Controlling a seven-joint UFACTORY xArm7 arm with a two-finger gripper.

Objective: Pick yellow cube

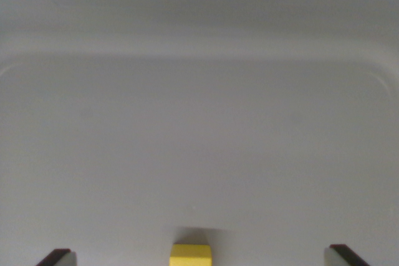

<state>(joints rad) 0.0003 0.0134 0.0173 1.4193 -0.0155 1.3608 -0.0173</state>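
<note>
From my remote station, the wrist view looks down into a shallow white plastic tray (199, 42) with a raised rim and rounded corners. The gripper (199, 260) hangs with its two dark fingertips (57, 257) spread wide, one at each lower corner of the view, holding nothing. The small yellow cube (191, 254) sits on the tray floor at the bottom edge of the view, between the fingertips and a touch toward the wrist view's left of the midpoint, well apart from both. Only its upper part shows, so I cannot tell its full outline. I judge the coming move to be a straight descent, with perhaps a slight nudge left to centre the cube before closing.
</note>
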